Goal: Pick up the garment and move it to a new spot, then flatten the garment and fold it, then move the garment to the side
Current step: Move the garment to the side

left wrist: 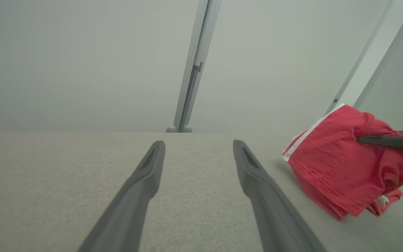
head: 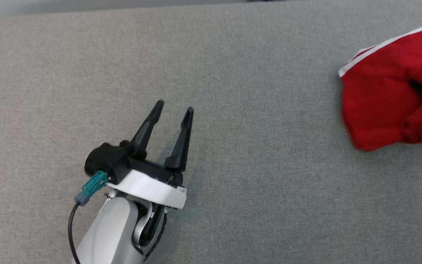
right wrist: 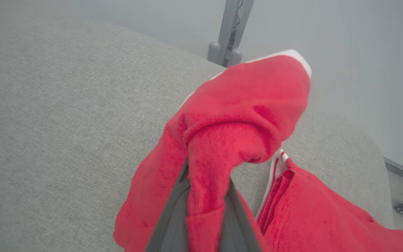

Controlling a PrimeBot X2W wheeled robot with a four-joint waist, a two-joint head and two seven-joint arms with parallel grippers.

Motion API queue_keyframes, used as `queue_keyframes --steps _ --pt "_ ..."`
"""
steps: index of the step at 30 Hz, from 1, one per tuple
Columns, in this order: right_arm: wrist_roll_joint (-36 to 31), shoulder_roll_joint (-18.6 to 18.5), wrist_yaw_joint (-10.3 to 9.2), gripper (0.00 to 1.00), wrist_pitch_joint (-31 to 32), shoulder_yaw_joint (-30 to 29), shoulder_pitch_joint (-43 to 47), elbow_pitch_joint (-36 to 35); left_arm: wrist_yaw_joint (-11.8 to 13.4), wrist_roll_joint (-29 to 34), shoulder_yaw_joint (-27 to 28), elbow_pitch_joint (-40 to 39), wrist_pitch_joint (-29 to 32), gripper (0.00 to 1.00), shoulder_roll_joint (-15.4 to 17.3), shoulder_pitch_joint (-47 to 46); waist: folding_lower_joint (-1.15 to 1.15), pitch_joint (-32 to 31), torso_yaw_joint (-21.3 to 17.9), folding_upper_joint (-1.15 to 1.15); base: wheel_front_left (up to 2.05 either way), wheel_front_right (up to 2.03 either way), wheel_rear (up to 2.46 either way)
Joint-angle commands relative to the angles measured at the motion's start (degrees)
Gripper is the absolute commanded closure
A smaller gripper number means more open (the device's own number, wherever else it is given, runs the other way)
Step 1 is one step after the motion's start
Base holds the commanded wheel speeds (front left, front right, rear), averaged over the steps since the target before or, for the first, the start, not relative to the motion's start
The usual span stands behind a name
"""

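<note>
Right end effector [left wrist: 364,140] clamped on the red garment [head: 383,99]; left one idle.

The right end effector's fingers are closed on a bunched fold of the garment, which hangs over them at the far right of the grey table [head: 255,176], probably so it can be carried to a fresh spot. The left end effector [head: 174,109] hovers well apart, spread wide and empty, leaving the table's middle free for laying the cloth out.
</note>
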Motion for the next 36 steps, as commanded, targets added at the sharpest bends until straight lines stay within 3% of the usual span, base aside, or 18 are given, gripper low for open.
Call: queue_keyframes --steps 1,12,19,25,30,31,32,33,36 --pt "0.78 -2.02 -0.04 1.00 -0.37 -1.09 -1.07 0.15 -0.47 0.40 -0.86 0.06 -0.17 0.00 0.29 -2.20 0.00 3.20 -0.96 0.00 0.00 0.00 0.00" --pt "0.33 -17.83 -0.05 1.00 -0.90 -6.45 1.62 2.03 -0.99 -0.76 -5.50 -0.54 -0.17 0.00 0.30 -9.35 0.00 12.11 0.48 0.00 0.00 0.00 0.00" --pt "-1.97 -23.69 -0.05 1.00 -0.44 -6.51 3.94 4.13 -1.19 -0.81 -7.01 -0.99 -0.17 0.00 0.28 -11.53 0.00 14.66 1.24 0.00 0.00 0.00 0.00" --pt "-5.33 -26.09 -0.05 1.00 -0.93 -6.88 5.03 6.98 -0.89 -1.04 -8.14 -1.43 -0.17 0.00 0.28 -12.67 0.00 15.46 1.58 0.00 0.00 0.00 0.00" --pt "-6.81 -24.84 -0.05 1.00 -1.38 -7.50 5.80 9.28 -0.56 -1.42 -8.46 -1.52 -0.17 0.00 0.30 -12.37 0.00 15.34 1.65 0.00 0.00 0.00 0.00" --pt "-7.08 -24.53 -0.05 0.96 -1.59 -7.60 5.88 9.70 -0.49 -1.40 -8.46 -1.47 -0.17 0.00 0.28 -12.28 0.00 15.28 1.63 0.00 0.00 0.00 0.00" --pt "-7.49 -24.28 -0.05 0.56 -1.97 -7.80 5.82 10.16 -0.49 -1.34 -8.41 -1.34 -0.17 0.00 0.28 -12.24 0.00 15.21 1.62 0.00 0.00 0.00 0.00" --pt "-7.68 -23.89 -0.05 0.00 -2.27 -7.95 5.71 10.65 -0.48 -1.26 -8.28 -1.23 -0.17 0.00 0.30 -12.19 0.00 15.11 1.58 0.00 0.00 0.00 0.00" --pt "-8.56 -22.49 -0.05 0.00 -2.67 -8.14 5.26 11.86 -0.53 -1.03 -8.02 -0.89 -0.17 0.00 0.27 -11.90 0.00 14.51 1.52 0.00 0.00 0.00 0.00"
